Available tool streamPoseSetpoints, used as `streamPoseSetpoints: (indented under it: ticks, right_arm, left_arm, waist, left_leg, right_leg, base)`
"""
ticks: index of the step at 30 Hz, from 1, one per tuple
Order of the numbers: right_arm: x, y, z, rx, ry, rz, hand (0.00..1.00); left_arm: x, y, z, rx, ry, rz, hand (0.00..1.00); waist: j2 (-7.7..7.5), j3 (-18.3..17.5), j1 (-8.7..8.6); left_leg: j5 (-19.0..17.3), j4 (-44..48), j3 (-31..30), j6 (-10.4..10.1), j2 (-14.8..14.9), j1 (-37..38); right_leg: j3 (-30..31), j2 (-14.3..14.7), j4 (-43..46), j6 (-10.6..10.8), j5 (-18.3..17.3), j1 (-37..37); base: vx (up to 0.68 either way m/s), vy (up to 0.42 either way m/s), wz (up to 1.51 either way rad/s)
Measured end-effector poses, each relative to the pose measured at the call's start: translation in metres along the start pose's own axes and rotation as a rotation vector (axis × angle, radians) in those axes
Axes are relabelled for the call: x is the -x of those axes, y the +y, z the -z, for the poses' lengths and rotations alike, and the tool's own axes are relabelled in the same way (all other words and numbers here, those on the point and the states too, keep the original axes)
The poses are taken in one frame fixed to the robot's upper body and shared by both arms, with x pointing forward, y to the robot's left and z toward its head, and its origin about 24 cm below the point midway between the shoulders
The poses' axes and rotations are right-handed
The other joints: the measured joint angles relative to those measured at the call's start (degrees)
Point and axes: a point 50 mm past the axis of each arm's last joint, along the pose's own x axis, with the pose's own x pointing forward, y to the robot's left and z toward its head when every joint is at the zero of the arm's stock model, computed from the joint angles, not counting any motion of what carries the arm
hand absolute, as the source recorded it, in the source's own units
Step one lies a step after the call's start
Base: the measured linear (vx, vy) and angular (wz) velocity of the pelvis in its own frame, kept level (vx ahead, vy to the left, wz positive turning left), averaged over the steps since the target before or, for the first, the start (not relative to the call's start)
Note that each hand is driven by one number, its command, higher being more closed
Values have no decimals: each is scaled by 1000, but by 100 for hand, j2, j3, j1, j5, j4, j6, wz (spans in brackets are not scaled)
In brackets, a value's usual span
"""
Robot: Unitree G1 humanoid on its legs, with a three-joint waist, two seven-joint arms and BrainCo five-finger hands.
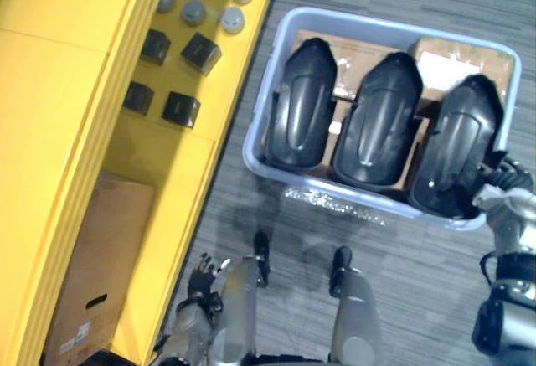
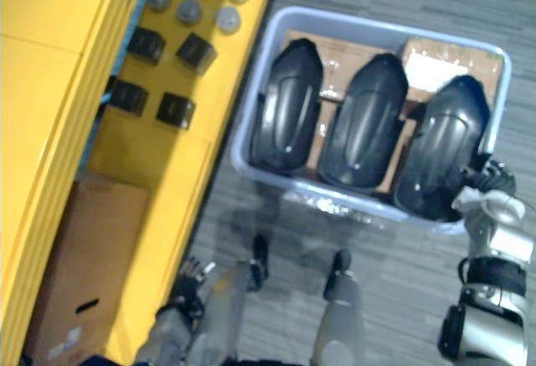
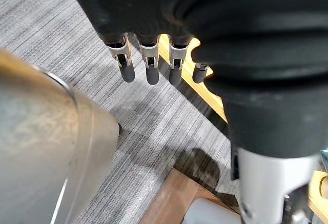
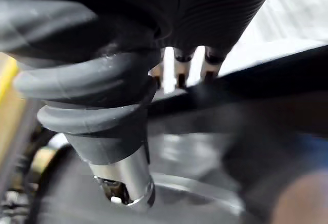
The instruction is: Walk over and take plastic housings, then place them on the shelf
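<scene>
Grey striped carpet floor (image 1: 419,286) runs beside a yellow shelf (image 1: 50,90) holding a cardboard box (image 1: 100,257).

**Layout, head views**

A bin (image 1: 261,110) is recorded on the floor (image 1: 419,286), upper right of the frame. Three plastic housings (image 1: 378,119) are laid in it side by side, over cardboard (image 1: 456,58). A shelf (image 1: 172,169) is noted along the left. Round caps (image 1: 193,12) are seen at its top, blocks (image 1: 181,108) just below, and a cardboard box (image 1: 105,257) at lower left.
</scene>
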Motion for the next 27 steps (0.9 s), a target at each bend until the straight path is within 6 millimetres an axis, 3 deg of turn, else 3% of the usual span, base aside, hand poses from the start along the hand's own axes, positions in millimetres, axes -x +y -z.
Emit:
streamPoseSetpoints:
  ticks: [4, 10, 16, 27]
  right_arm:
    - [-2, -2, 3, 46, 34, 30, 100]
    - [-5, -4, -18, 97, 18, 73, 100]
    - [-6, -10, -22, 137, 32, 127, 100]
    - [-6, -20, -30, 218, -94, 254, 100]
  left_arm:
    - [0, 2, 1, 2, 4, -26, 0]
    - [0, 2, 3, 33, 18, -39, 0]
    - [0, 0, 3, 25, 16, -23, 0]
    - [0, -7, -7, 77, -20, 7, 0]
  waist:
    - [0, 0, -4]
    - [10, -18, -4]
    - [13, -19, -2]
    - [17, -17, 15]
  left_leg:
    - [4, 3, 4, 5, -2, -35]
    - [25, 96, -6, 25, -27, -233]
    - [43, 147, -79, 37, -116, -321]
    - [41, 352, -133, 90, -210, -515]
  right_leg:
    - [-3, -3, 20, -2, 6, -42]
    - [-1, -49, 201, -23, -11, -287]
    - [-52, -152, 383, -30, -104, -364]
    - [-118, -298, 589, -18, -175, -499]
  base:
    - [-8, 0, 0]
    - [21, -2, 3]
    - [1, -7, 9]
    - [-14, -2, 6]
